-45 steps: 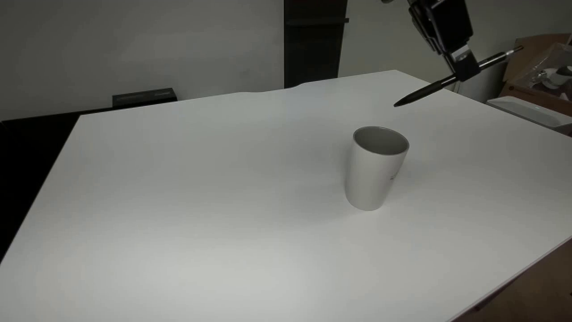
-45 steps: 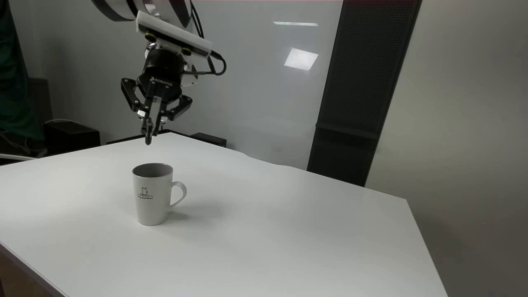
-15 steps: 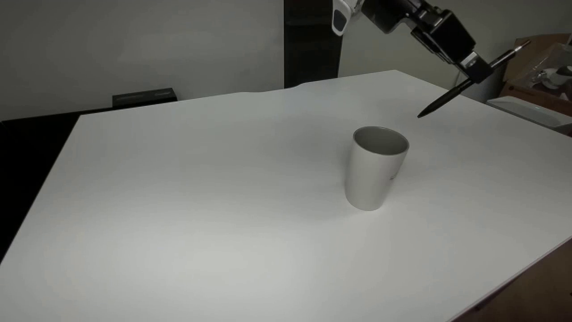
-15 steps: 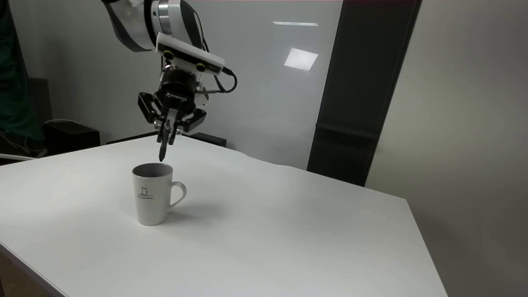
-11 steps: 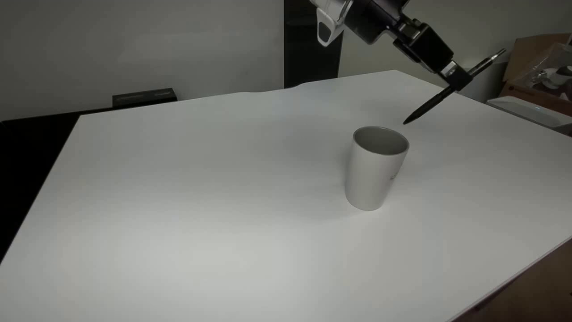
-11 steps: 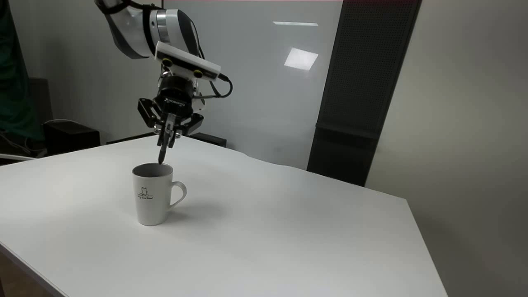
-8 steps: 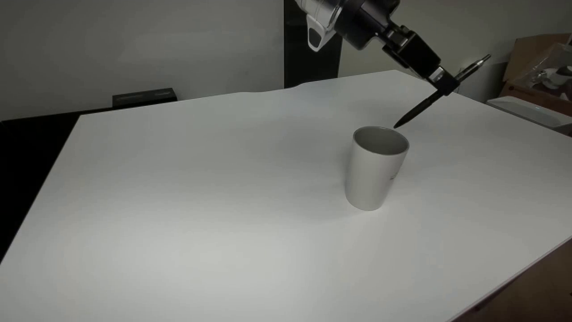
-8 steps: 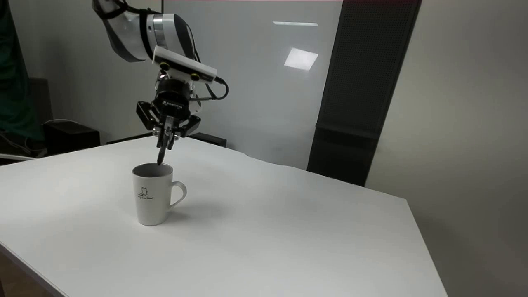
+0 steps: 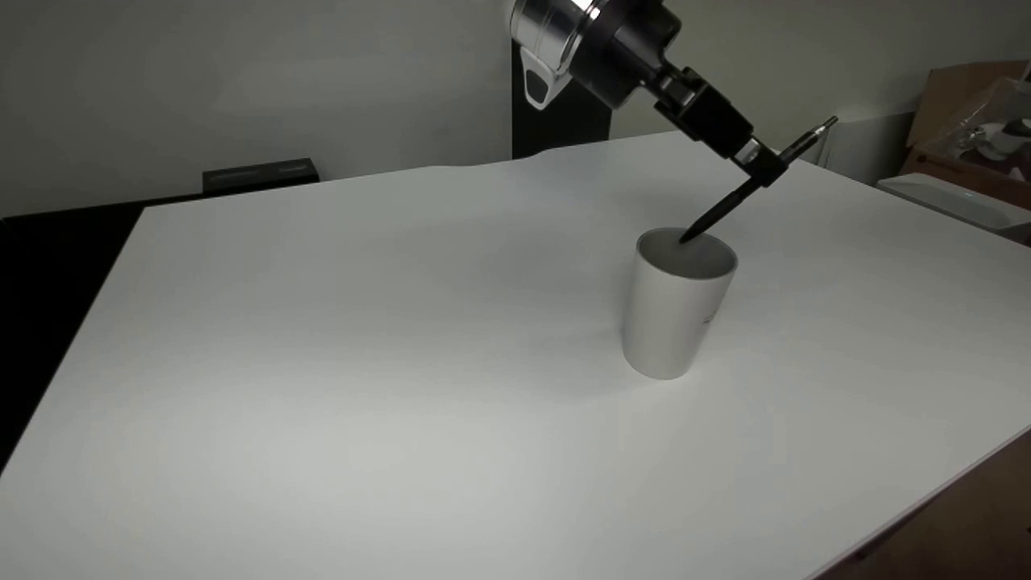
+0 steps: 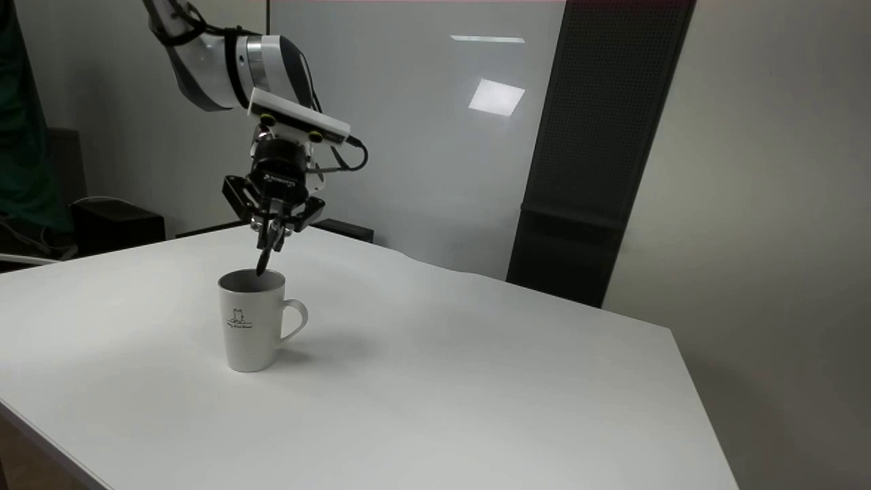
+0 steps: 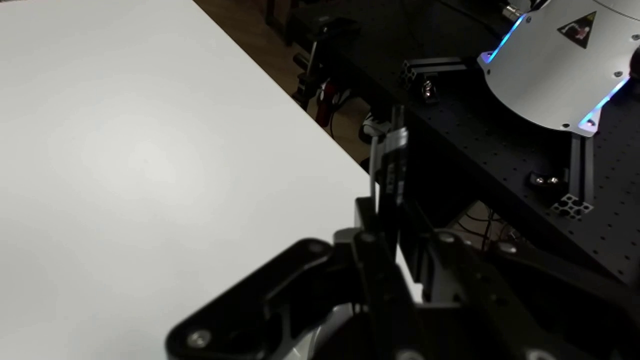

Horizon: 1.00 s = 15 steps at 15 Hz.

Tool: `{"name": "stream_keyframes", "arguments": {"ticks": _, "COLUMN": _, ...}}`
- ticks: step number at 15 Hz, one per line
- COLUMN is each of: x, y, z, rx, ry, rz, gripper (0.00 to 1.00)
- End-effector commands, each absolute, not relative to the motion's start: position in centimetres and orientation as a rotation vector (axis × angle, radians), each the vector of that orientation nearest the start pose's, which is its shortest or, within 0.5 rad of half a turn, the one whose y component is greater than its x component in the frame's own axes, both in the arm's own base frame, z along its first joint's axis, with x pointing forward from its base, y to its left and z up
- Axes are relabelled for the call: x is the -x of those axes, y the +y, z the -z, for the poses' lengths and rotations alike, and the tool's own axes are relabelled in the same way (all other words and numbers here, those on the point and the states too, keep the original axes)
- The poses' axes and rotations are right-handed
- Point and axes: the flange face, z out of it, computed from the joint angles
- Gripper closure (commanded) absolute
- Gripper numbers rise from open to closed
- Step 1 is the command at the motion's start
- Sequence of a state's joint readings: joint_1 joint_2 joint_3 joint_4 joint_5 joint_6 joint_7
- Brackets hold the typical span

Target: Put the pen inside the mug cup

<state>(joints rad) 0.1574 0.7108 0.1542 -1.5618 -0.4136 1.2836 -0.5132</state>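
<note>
On the white table (image 9: 362, 354) the mug cup (image 9: 676, 318) stands upright; from its right in an exterior view the pen (image 9: 719, 213) slants down, tip at its mouth, above or inside I cannot tell; up and right of the mug cup, my gripper (image 9: 768, 167) pinches the pen

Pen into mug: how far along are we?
Done: the claw grips the pen, which is clear of the table.
In hand: the pen slants, its tip showing against the opening of the upright mug in both exterior views; whether it dips below the rim, I can't tell.
Left: most of the pen is outside, so likely lower it in, then release.
</note>
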Motion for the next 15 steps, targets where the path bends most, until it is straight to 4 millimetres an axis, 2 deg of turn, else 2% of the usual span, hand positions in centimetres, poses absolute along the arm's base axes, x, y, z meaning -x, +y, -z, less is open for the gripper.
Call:
{"name": "stream_keyframes", "arguments": {"ticks": 1, "x": -57.5, "y": 12.8, "z": -20.6, "rx": 2.595, "ry": -1.334, "rz": -1.634, "gripper": 0.96}}
{"name": "stream_keyframes", "arguments": {"ticks": 5, "x": -57.5, "y": 13.2, "z": -20.0, "rx": 2.571, "ry": -1.345, "rz": -1.651, "gripper": 0.96}}
{"name": "stream_keyframes", "arguments": {"ticks": 6, "x": -57.5, "y": 13.3, "z": -19.9, "rx": 2.566, "ry": -1.344, "rz": -1.655, "gripper": 0.59}}
{"name": "stream_keyframes", "arguments": {"ticks": 7, "x": -57.5, "y": 13.4, "z": -19.8, "rx": 2.56, "ry": -1.349, "rz": -1.658, "gripper": 0.58}}
{"name": "stream_keyframes", "arguments": {"ticks": 12, "x": -57.8, "y": 13.5, "z": -20.0, "rx": 2.576, "ry": -1.324, "rz": -1.629, "gripper": 0.25}}
{"name": "stream_keyframes", "arguments": {"ticks": 15, "x": -57.8, "y": 13.5, "z": -21.0, "rx": 2.587, "ry": -1.313, "rz": -1.561, "gripper": 0.05}}
